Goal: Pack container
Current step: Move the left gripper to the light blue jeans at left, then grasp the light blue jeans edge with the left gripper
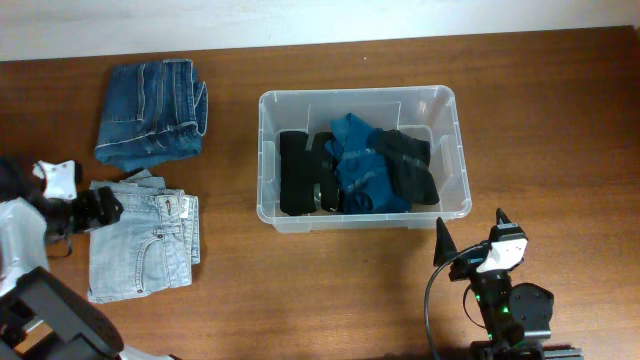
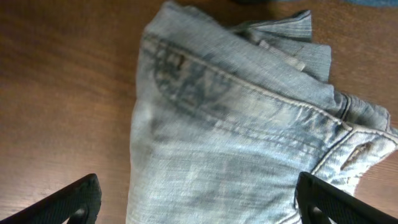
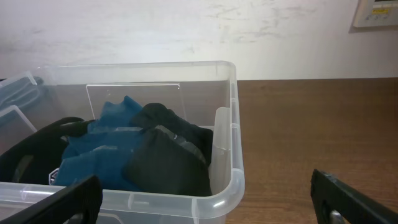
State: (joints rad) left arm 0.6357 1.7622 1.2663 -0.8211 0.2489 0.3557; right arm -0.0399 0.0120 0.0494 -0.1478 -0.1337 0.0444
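The clear plastic container [image 1: 358,94] stands mid-table, holding a black garment [image 1: 297,172], a teal one [image 1: 360,165] and a dark one [image 1: 410,160]. My right gripper [image 1: 472,232] is open just in front of the container's near right corner; in the right wrist view that corner [image 3: 224,193] sits between the spread fingers [image 3: 205,180], with nothing held. Folded light-blue jeans [image 1: 145,235] lie at the left. My left gripper [image 1: 110,208] hovers open over their left edge, the pale denim [image 2: 236,124] filling the gap between its fingers [image 2: 198,180].
Folded dark-blue jeans [image 1: 150,125] lie at the back left, just beyond the light pair. A pale wall [image 3: 186,31] runs behind the table's far edge. Bare brown wood [image 1: 330,290] spreads in front of the container and to its right.
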